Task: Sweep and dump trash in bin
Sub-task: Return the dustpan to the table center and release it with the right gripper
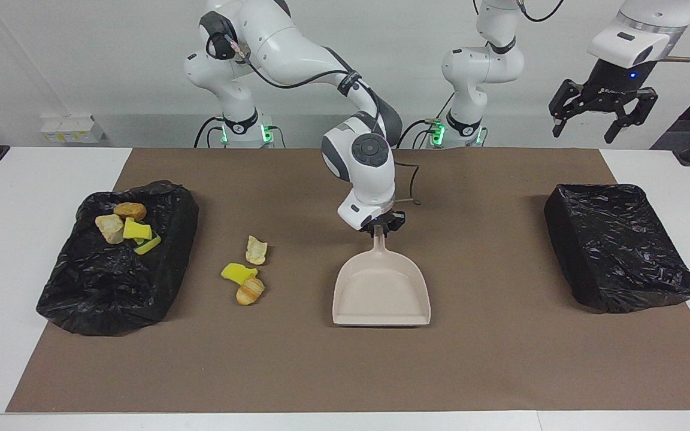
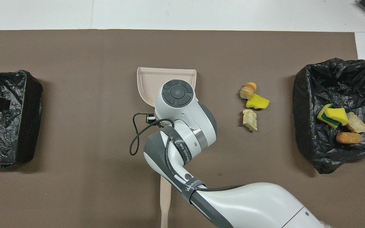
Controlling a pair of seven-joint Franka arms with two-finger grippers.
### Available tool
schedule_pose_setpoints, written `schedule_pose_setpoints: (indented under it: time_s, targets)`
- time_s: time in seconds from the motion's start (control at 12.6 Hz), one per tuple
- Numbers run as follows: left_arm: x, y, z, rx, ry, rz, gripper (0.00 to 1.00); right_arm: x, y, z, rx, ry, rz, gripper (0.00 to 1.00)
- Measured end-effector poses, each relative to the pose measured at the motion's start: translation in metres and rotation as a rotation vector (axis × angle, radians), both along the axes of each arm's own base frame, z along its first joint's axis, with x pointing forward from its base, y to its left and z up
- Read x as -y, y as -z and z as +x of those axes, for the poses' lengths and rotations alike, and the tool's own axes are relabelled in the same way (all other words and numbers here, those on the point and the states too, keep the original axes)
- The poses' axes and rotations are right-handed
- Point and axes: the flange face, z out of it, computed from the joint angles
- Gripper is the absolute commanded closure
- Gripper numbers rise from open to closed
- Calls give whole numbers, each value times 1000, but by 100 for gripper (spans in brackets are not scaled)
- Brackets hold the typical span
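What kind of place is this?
Probably a robotics lab: two white robot arms bolted at a table with a brown mat, one gripper holding a beige plastic dustpan near staged food-like scraps.

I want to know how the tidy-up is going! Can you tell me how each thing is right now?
Dustpan: empty, held by its handle.
Right gripper: shut on the dustpan handle.
Left gripper: open, holding nothing, waiting up high.
Bin with trash: open, four scraps inside.
Other bin: closed over with black plastic.
Loose scraps: three, lying on the mat.
Brush: lying flat, mostly hidden.

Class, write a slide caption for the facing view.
Right gripper holds the empty dustpan by its handle beside three loose scraps.
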Motion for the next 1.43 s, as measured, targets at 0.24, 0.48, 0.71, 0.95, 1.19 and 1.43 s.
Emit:
schedule_pose_setpoints:
  time_s: [0.24, 0.48, 0.71, 0.95, 1.19, 1.43]
  targets:
    - [-1, 1, -1, -13, -1, 0, 0, 0, -6, -1, 0, -3, 0, 0]
    - [-1, 0, -2, -13, -1, 0, 0, 5, -38, -13, -41, -22, -28, 0]
    - [-1, 1, -2, -15, -1, 1, 0, 37, -69, -14, -104, -28, -70, 0]
    - [0, 1, -2, -17, 0, 1, 0, 59, -103, -44, -143, -37, -97, 0]
    - [3, 0, -2, -14, 6, 1, 0, 57, -117, -110, -182, -5, -42, 0]
    - [25, 7, 2, -2, 46, -1, 0, 41, -80, -193, -178, 22, 9, 0]
